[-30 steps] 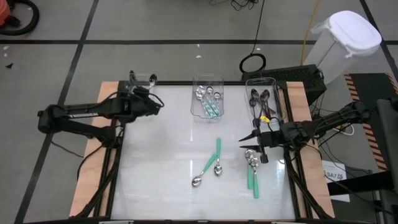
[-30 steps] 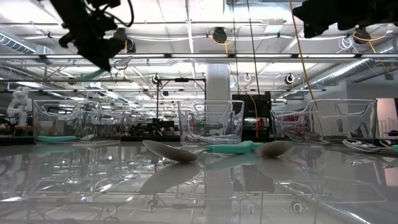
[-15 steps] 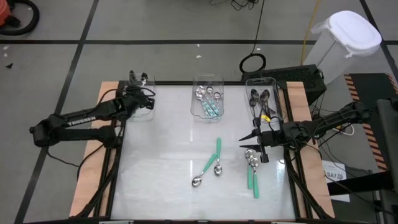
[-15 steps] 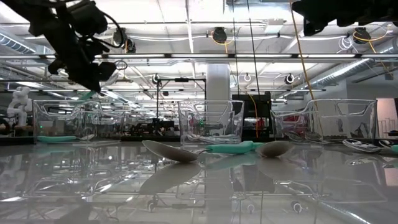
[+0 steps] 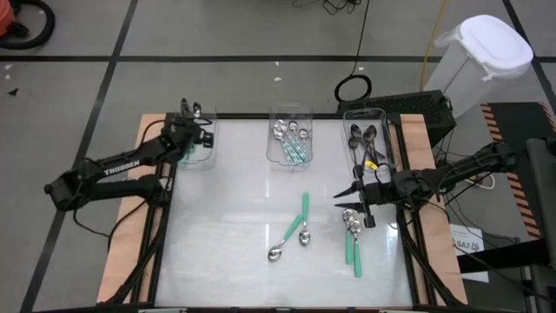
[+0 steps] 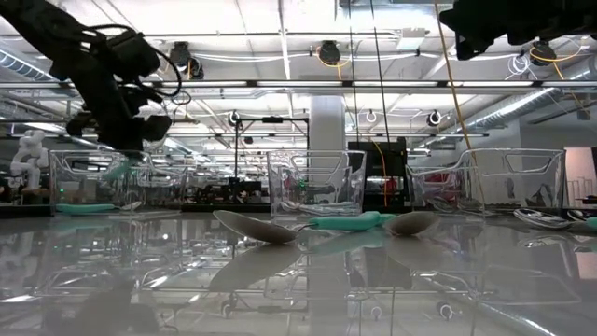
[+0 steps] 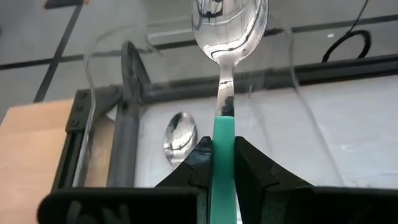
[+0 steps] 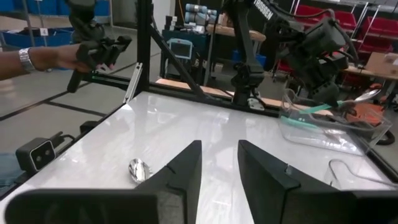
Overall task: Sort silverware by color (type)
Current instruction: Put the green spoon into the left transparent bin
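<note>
Meanwhile the left gripper clamps one teal-handled spoon over the left bin; right gripper open.

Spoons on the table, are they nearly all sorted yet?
Partly. Some spoons already lie in the middle bin and the right bin. The left gripper holds a green-handled spoon over the left bin. Four spoons still lie loose on the table, beside the waiting right gripper.
</note>
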